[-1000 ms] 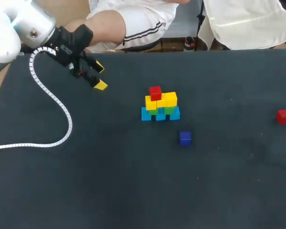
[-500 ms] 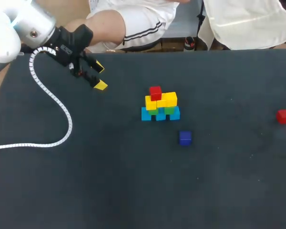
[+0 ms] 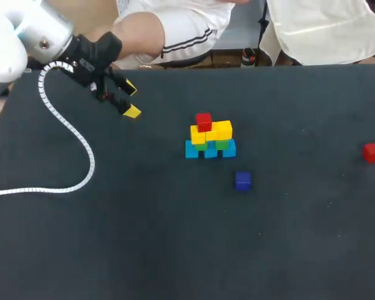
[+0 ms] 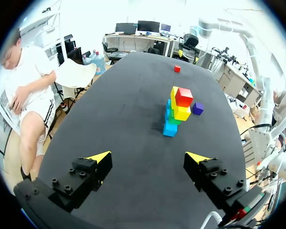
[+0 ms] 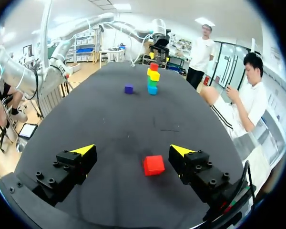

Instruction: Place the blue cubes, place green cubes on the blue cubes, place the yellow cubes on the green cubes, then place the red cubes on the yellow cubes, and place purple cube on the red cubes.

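The right gripper (image 5: 132,150) has left the head view, where its yellow tip showed at the right edge half a second ago. The loose small red cube (image 3: 372,152) has not shifted. The right wrist view shows this gripper's fingers spread wide, with that cube (image 5: 154,165) on the black table (image 3: 175,250) between them, touching neither.

Farther on sits the small purple cube (image 3: 242,180), then the stack: light blue cubes (image 3: 192,150), green cubes (image 3: 222,144), yellow cubes (image 3: 220,130) and a top red cube (image 3: 204,121). At the far left corner the left gripper (image 3: 131,100) has its fingers apart and holds nothing, well apart from the stack.
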Controlling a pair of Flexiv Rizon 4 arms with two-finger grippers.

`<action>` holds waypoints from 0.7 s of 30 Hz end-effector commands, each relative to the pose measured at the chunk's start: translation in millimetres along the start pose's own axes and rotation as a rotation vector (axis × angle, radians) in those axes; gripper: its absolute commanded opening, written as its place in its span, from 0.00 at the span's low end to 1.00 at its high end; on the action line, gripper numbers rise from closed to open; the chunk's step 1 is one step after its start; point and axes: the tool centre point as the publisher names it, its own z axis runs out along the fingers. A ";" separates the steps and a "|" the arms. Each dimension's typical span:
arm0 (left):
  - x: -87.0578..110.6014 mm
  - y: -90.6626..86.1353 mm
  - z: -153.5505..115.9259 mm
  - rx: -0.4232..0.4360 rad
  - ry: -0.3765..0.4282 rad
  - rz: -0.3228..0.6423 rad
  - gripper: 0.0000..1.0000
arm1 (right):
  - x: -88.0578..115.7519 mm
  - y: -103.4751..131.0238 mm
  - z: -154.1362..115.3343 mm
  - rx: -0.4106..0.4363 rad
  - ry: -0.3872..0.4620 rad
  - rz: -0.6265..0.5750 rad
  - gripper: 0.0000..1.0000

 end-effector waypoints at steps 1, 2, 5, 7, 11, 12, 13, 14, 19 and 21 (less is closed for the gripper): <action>0.9 -0.5 -0.4 -0.001 -0.002 0.002 1.00 | 11.7 -18.4 6.4 -0.084 -0.029 0.020 1.00; 0.9 -0.5 -0.4 -0.001 -0.002 0.002 1.00 | 12.3 -18.7 9.6 -0.092 -0.027 0.029 1.00; 0.9 -0.5 -0.4 -0.001 -0.002 0.002 1.00 | 14.5 -16.7 20.2 -0.110 -0.023 0.049 1.00; 0.9 -0.5 -0.4 -0.001 -0.002 0.002 1.00 | 17.8 -12.4 24.7 -0.112 -0.046 0.060 1.00; 0.9 -0.5 -0.4 -0.001 -0.002 0.002 1.00 | 27.6 -2.9 32.6 -0.115 -0.064 0.078 1.00; 0.9 -0.5 -0.4 -0.001 -0.002 0.002 1.00 | 29.5 -2.4 33.5 -0.111 -0.070 0.083 1.00; 0.9 -0.5 -0.4 -0.001 -0.002 0.002 1.00 | 31.4 -2.4 34.1 -0.104 -0.078 0.086 1.00; 0.9 -0.5 -0.4 -0.001 -0.002 0.002 1.00 | 33.2 -3.0 34.5 -0.103 -0.081 0.087 1.00; 0.9 -0.5 -0.4 -0.001 -0.002 0.002 1.00 | 30.7 -8.6 39.2 -0.098 -0.071 0.086 1.00; 0.9 -0.5 -0.4 -0.001 -0.002 0.002 1.00 | 29.3 -11.3 40.1 -0.096 -0.063 0.084 1.00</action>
